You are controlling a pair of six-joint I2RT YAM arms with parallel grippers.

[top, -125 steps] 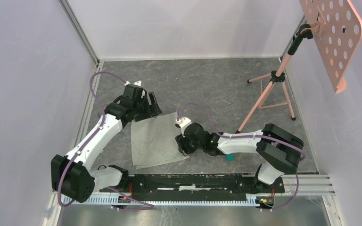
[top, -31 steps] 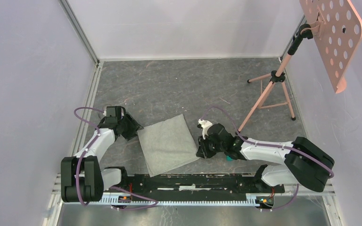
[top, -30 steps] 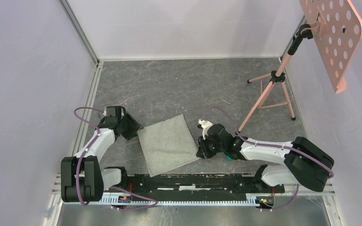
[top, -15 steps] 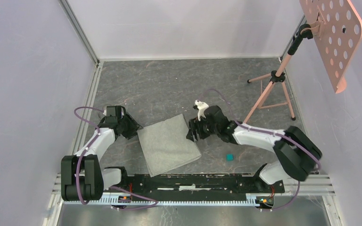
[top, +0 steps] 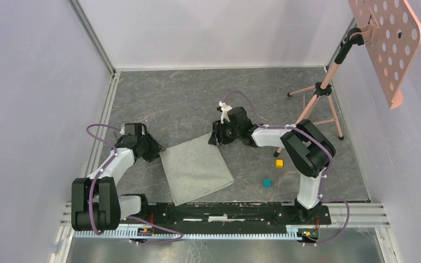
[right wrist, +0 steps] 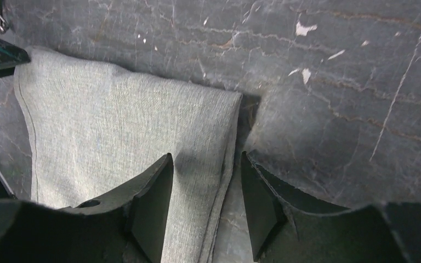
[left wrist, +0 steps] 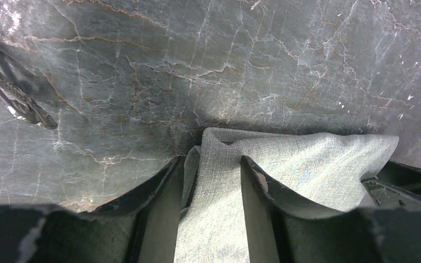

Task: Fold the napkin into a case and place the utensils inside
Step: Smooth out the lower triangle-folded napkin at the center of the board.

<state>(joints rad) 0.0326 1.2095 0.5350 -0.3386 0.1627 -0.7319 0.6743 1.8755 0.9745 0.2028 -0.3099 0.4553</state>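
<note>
Grey-green cloth, the napkin (top: pixel 196 167), lies folded flat into a rough square between the two arms. What changed in the last second is on the right. The right gripper (right wrist: pixel 205 161) has swung from the cloth's near right corner up to its far right corner. Its fingers now stand spread, one over the fabric and one over bare table (top: pixel 186 98), straddling the edge without pinching it. The left gripper (left wrist: pixel 214 164) has stayed put at the opposite far corner, closed on a bunched bit of cloth that fills the space between its fingers.

I judge this a re-grip for another fold, with both far corners about to be carried together.

No pocket is open yet, so there is no case to fill. One thin metal utensil (left wrist: pixel 16 98), fork or spoon I cannot tell, lies on the table ahead and left of the left fingers. A yellow cube (top: pixel 279 163) and a teal cube (top: pixel 266 183) sit to the right of the right gripper.
</note>
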